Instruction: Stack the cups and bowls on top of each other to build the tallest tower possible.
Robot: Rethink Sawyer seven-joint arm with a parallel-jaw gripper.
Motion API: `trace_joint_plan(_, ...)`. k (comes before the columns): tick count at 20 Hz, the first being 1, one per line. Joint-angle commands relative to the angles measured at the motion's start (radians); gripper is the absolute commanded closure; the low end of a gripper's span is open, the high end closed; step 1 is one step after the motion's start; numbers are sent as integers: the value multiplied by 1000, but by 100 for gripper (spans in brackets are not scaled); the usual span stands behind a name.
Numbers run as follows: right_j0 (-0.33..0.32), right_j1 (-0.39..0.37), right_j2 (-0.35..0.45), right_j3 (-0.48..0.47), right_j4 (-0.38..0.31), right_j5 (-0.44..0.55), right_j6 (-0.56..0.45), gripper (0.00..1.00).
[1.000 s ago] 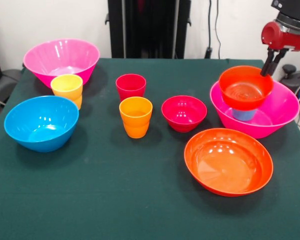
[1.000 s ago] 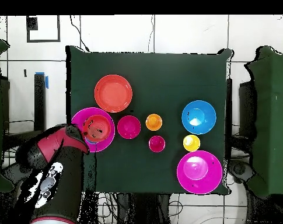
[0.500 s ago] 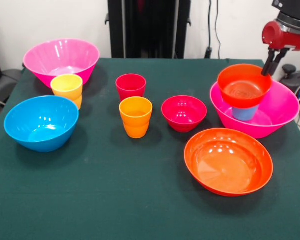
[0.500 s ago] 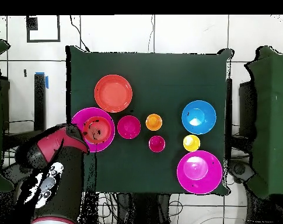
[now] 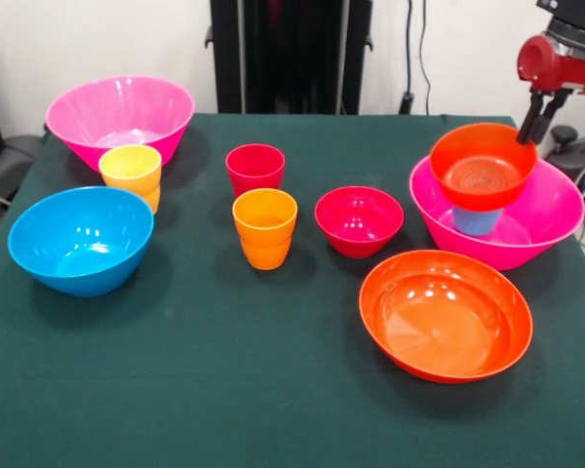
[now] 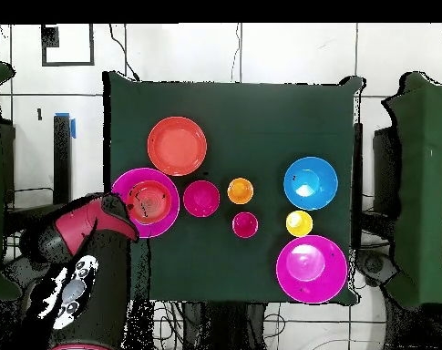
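Going across the front view from the left: a pink bowl [image 5: 120, 115] is sitting at the far corner, a yellow cup [image 5: 131, 174] just in front of it, and a blue bowl [image 5: 80, 240] nearer the camera. In the middle, a red cup [image 5: 254, 169] is standing behind an orange cup [image 5: 264, 227], with a crimson bowl [image 5: 359, 220] to their right. All are lying open side up and apart from the tower. A wide orange bowl [image 5: 445, 314] is resting alone at the near right.

The tower is rising on the right: a second pink bowl [image 5: 541, 222] is holding a blue cup [image 5: 474, 221], and a small orange bowl [image 5: 483, 166] is held over that cup. The gripper [image 5: 539, 115] is hanging at the small bowl's far rim; its fingers are pinched on it.

Judging by this, the step in hand is placing the small orange bowl, and it is still in the grip. The next move probably calls for letting go and lifting clear without nudging the rim, then fetching another piece, perhaps the crimson bowl nearby. The perch on one cup looks tippy.

A dark green cloth [image 5: 224, 390] is covering the table. Behind it are standing a black pedestal [image 5: 291, 54] and a pale wall [image 5: 97, 39], with cables hanging at the right.
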State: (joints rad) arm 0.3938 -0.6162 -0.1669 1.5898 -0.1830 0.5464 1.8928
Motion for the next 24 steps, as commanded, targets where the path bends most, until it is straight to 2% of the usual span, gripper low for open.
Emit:
trace_joint_plan(1,-23,10,83,13,34,92,92,100)
trace_joint_plan(5,-30,12,85,23,27,90,82,100)
trace_joint_plan(9,-52,-46,97,37,36,162,39,100)
trace_joint_plan(14,-59,-17,97,16,24,156,45,100)
trace_joint_plan(20,-60,-25,101,7,24,204,41,100)
trace_joint_plan(24,-32,32,91,-18,16,171,91,100)
